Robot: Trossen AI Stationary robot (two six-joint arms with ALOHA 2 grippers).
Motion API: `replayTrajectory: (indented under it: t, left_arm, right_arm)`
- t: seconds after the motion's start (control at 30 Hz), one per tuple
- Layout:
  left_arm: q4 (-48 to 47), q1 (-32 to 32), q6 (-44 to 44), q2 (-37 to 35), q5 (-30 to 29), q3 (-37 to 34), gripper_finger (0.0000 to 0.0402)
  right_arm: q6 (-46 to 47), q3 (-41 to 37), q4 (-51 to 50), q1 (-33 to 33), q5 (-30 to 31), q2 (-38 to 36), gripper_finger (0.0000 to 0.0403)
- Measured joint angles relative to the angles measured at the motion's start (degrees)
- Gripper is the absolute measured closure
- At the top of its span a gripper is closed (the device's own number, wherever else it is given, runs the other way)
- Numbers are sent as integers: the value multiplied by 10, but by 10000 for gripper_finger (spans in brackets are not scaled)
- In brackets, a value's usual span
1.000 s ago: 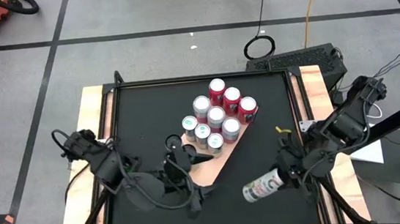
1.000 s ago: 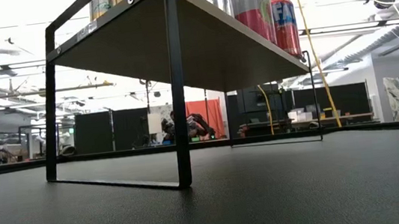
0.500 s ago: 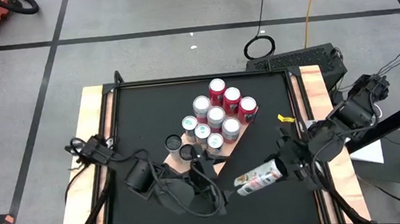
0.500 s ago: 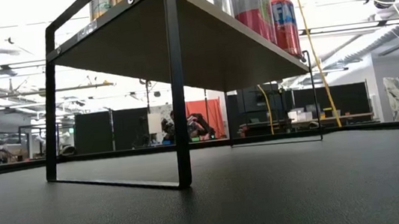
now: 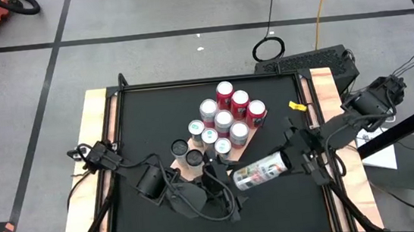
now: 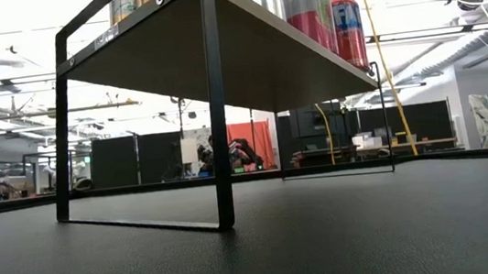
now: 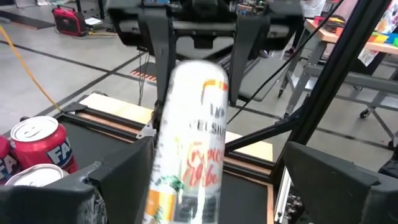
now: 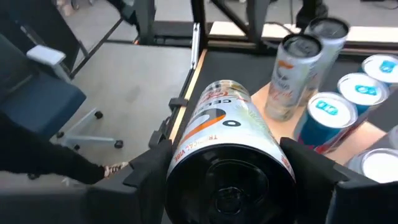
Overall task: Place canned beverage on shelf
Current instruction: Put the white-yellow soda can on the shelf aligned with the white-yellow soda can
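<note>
A white canned beverage (image 5: 258, 173) hangs about level over the near right corner of the shelf (image 5: 214, 178), a tan board on a black frame. My right gripper (image 5: 291, 161) is shut on it. Coming from the table's left, my left gripper (image 5: 228, 190) is open. In the left wrist view its fingers (image 7: 106, 186) stand on either side of the can's free end (image 7: 186, 186), and I see no touch. Several red, silver and blue cans (image 5: 222, 118) stand upright on the shelf. My right gripper pinches the can's top end (image 8: 186, 165) between its two fingers (image 8: 146, 171), one on each side of the round wall. The fingers come from the table's right, slanting a little down, along the can. The can lies roughly level, lifted clear, with its bottom toward the left gripper.
Two more cans (image 5: 186, 152) stand on the shelf's left end. In the low view the shelf's black legs (image 6: 216, 112) rise from the black tabletop (image 6: 329, 238). Bare tabletop (image 5: 146, 114) lies at the far left. Wooden strips (image 5: 325, 97) border the table.
My right gripper has risen and carried the can from the near right of the table toward the shelf, turning it so that its bottom points at the left gripper. My left gripper has swung toward the table's right until its open fingers flank the can's free end.
</note>
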Motion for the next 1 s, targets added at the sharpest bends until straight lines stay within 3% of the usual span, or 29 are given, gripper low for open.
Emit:
replayTrajectory:
  t: [0.33,1.0]
  left_arm:
    - [-30,4,0,0,-36,0,39]
    - [-35,3,-29,0,-36,0,46]
  right_arm:
    - [-5,23,54,-18,0,0,172]
    - [1,22,120,-18,-1,0,172]
